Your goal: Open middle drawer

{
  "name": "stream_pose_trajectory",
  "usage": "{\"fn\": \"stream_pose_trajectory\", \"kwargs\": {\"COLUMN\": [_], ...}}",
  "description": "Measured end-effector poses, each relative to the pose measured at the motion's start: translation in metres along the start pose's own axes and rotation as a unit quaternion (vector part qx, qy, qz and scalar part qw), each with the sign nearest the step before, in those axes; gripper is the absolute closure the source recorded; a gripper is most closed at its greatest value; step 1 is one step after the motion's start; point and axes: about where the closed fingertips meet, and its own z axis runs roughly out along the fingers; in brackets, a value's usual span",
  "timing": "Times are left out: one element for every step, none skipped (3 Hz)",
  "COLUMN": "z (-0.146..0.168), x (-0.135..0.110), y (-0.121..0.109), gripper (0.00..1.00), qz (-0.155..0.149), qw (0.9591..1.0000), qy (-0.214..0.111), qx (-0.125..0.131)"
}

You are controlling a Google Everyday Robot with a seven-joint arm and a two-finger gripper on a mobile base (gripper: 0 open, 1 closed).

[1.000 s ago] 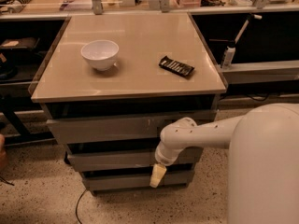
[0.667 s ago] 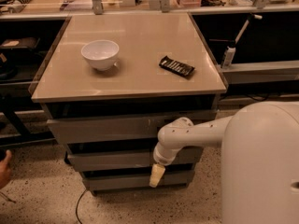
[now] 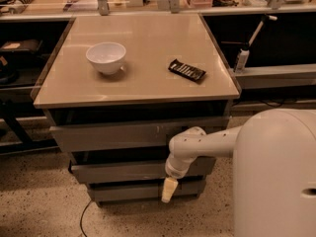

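Hangs gripper (image 3: pixel 169 189) by lower right edge of seemingly unopened middle drawer (image 3: pixel 121 171); cannot tell grip width; leaves whole pull to do

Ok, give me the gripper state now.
Gripper: open or closed cannot be told; it points down in front of the drawer stack, just below the middle drawer front.

Warm overhead light glares softly off the worktop (image 3: pixel 148 73); shadow pools beneath, around the end effector (image 3: pixel 169 189) before the bottom drawer (image 3: pixel 128 192).
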Motion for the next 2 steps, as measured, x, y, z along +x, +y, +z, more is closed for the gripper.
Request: {"fn": "stream_pose_trajectory", "kwargs": {"z": [-0.003,-0.02], "x": [0.014,0.048], "y": [0.016,0.05], "gripper": [0.0,0.0], "qz": [0.003,0.026], "qw": [0.9996,0.9973], "qy": [0.007,0.017], "qx": [-0.026,-0.066]}}
